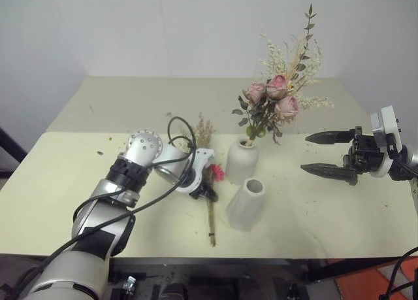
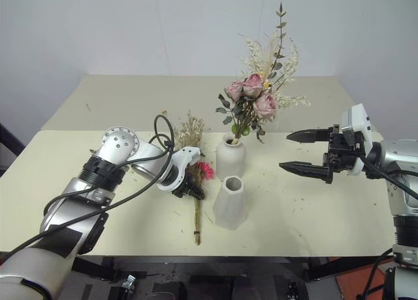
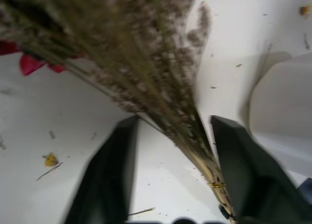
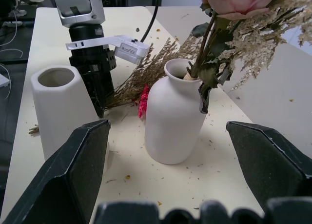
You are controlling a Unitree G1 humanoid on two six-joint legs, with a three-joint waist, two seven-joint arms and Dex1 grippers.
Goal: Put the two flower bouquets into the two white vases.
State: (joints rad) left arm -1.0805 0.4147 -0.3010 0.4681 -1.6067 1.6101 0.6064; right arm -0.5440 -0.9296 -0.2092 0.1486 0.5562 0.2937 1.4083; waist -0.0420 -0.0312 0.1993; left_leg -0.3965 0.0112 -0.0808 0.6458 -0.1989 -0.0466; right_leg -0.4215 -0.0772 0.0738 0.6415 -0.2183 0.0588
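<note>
A cream table (image 1: 65, 182) spans the middle of the head view, a white wall behind it; no brand, label or writing can be read on anything here. The rose bouquet (image 1: 277, 97), pale pink blooms with green leaves and cream sprigs, rises in the upper centre-right of the frame, its stems standing in the round-bodied white vase (image 1: 241, 159) at the centre. The tapered white vase (image 1: 246, 205) stands just below and right of it, near but apart, its round mouth empty. The dry grass bundle (image 1: 210, 215) lies flat on the table left of the two vases, stalks running toward the lower edge, its tan plumes pointing up the frame and its bright pink flower (image 1: 216, 172) beside the round vase. The left gripper (image 1: 206, 190) points down at centre-left, its black fingers (image 3: 114, 180) straddling the bundle's stalks with a gap on each side, partly open and not clamped. The right gripper (image 1: 330, 153) hovers at the right edge, level, jaws spread wide and holding nothing, aimed at the vases; small flecks of dry litter dot the table.
</note>
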